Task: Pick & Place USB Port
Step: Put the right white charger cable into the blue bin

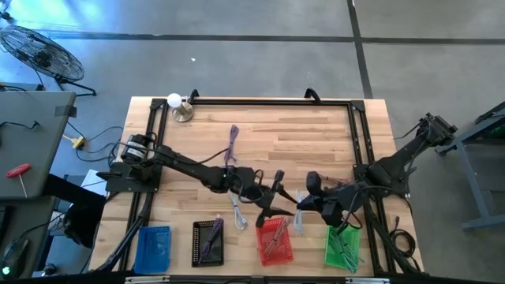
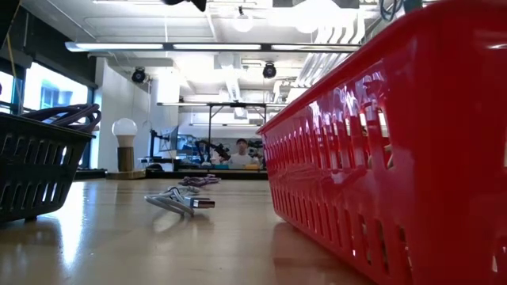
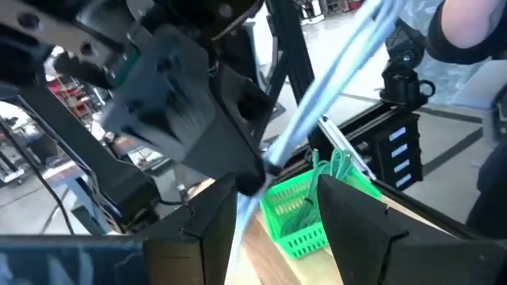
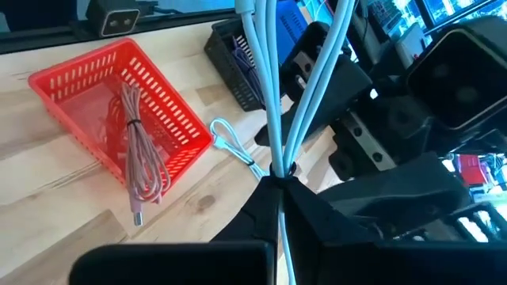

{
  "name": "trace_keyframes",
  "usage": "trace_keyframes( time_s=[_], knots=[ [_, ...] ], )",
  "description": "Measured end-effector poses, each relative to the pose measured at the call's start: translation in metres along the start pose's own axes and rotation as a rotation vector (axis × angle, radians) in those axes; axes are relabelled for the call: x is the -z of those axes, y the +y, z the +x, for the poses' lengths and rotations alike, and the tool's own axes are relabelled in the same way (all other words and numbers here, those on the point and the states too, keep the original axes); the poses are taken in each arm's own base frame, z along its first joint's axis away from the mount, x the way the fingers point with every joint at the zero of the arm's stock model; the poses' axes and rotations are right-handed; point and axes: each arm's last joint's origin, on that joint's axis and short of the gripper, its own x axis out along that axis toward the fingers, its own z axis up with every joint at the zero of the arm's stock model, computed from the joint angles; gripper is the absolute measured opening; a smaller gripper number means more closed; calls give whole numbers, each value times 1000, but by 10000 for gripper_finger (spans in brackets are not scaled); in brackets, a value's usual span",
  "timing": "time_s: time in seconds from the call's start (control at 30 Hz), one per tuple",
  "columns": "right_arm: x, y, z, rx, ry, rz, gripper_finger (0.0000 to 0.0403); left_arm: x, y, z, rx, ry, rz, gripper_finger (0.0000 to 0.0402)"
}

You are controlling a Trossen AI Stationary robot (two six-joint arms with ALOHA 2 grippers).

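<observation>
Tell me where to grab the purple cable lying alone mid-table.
Take the purple cable at its bundled middle, from straight above, fingers closing across its narrow width: it lies flat and long, bare table either side. Right gripper holds the light blue cable.

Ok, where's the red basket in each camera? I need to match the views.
High view: red basket at the picture's bottom middle, between the black basket and the green basket.
Low view: fills the right side; black basket at left.
Left wrist view: not in it.
Right wrist view: upper left, beyond the right gripper shut on the blue cable.
Shared landmark: the black basket.
</observation>
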Motion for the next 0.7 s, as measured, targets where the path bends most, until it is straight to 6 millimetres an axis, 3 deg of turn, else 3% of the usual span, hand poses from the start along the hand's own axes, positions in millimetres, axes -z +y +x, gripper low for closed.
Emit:
trace_keyframes(
  time_s=[0.7],
  knots=[
    [0,0,0,-10,0,11,0,-17,7,4,-7,-53,-57,171]
  ],
)
